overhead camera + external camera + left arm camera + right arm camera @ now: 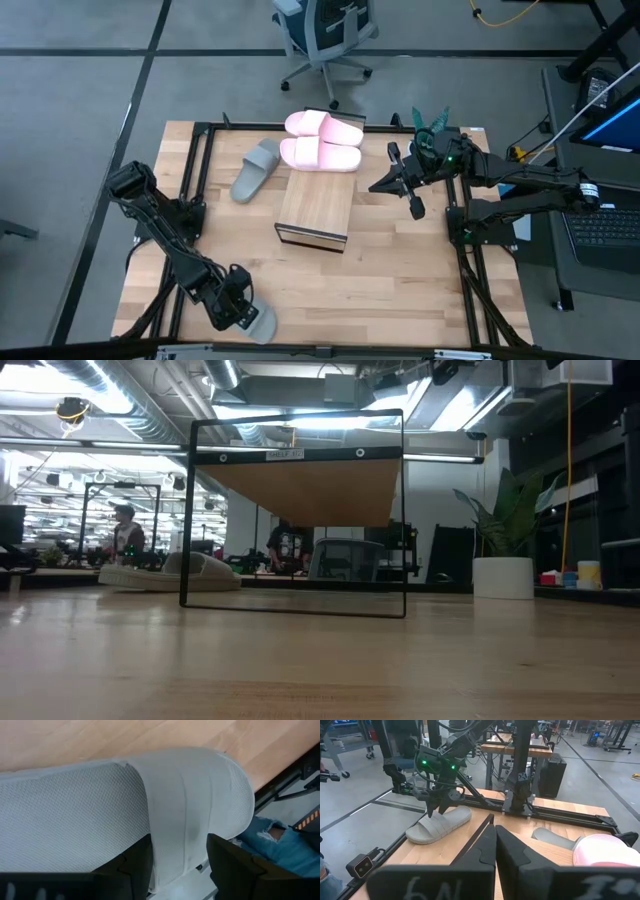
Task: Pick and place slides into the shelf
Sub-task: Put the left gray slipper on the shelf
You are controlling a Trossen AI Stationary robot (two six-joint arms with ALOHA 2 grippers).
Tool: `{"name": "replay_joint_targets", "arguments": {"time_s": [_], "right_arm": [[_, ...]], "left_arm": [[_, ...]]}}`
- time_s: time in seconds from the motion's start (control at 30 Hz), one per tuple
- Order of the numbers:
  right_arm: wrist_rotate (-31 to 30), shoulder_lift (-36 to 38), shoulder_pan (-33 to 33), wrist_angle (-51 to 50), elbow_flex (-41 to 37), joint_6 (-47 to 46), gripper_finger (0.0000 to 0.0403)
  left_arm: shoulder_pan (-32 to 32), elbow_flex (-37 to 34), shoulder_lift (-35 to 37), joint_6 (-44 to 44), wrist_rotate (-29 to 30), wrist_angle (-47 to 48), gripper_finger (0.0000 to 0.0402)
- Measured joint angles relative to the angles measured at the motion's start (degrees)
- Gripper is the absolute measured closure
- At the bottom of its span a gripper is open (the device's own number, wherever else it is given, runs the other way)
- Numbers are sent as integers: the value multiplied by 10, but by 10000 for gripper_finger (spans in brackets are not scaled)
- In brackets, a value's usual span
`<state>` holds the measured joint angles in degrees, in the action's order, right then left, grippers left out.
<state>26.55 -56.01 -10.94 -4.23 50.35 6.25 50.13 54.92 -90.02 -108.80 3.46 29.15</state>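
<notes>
Left gripper (240, 312): we find it at the table's near edge, fingers partly open astride the strap of a grey-green slide (262, 322), not clamped.
Right gripper (385, 186): fingers closed, empty, hovering right of the shelf (315, 208).
Pink slides (322, 140): side by side at the shelf's far end.
Second grey-green slide (256, 169): on the table, left of the shelf.

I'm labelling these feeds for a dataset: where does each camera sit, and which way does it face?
High: overhead, straight down; both arms, shelf, pink slides.
Low: tabletop height, level toward the shelf; no arm shows.
Left wrist: on the left arm, close over a grey-green slide between open fingers.
Right wrist: on the right arm, facing the left pincer; own fingers shut.
Both wrist views share that slide.
</notes>
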Motion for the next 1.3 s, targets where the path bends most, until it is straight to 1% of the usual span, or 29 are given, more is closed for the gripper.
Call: {"name": "replay_joint_targets", "arguments": {"time_s": [0.17, 0.27, 0.53, 0.83, 1.1, 1.3], "right_arm": [[0, 0, 0, 0, 0, -1, 398], [0, 0, 0, -1, 0, -2, 398], [0, 0, 0, -2, 0, -2, 398], [0, 0, 0, -5, 0, -2, 398], [0, 0, 0, -5, 0, -1, 398], [0, 0, 0, -5, 0, -1, 398]], "left_arm": [[0, 0, 0, 12, 0, -14, 228], [0, 0, 0, 20, 0, -26, 236], [0, 0, 1, 19, 0, -19, 287], [0, 0, 1, 24, 0, -17, 326], [0, 0, 2, 25, 0, -13, 392], [0, 0, 2, 25, 0, -13, 397]]}}
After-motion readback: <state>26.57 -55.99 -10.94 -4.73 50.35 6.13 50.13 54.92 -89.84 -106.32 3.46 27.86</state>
